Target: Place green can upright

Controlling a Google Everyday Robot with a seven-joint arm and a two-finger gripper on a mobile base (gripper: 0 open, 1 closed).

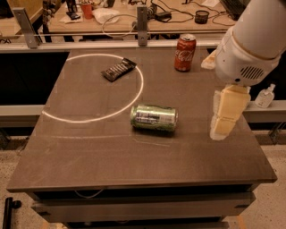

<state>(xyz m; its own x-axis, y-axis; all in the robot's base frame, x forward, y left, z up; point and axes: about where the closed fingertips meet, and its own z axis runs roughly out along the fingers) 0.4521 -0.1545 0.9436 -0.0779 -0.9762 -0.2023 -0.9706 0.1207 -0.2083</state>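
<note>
The green can (pixel 154 117) lies on its side near the middle of the dark table (pixel 134 165), its long axis running left to right, label band facing up. My gripper (pixel 222 127) hangs from the white arm (pixel 252 40) at the right. It is to the right of the can, apart from it and above the table top. It holds nothing that I can see.
A red Coca-Cola can (pixel 185 53) stands upright at the table's back right. A dark snack bar (pixel 119 69) lies inside a white circle (pixel 96 87) at the back left. A small clear bottle (pixel 265 96) sits off the right edge. A cluttered bench (pixel 134 13) runs behind.
</note>
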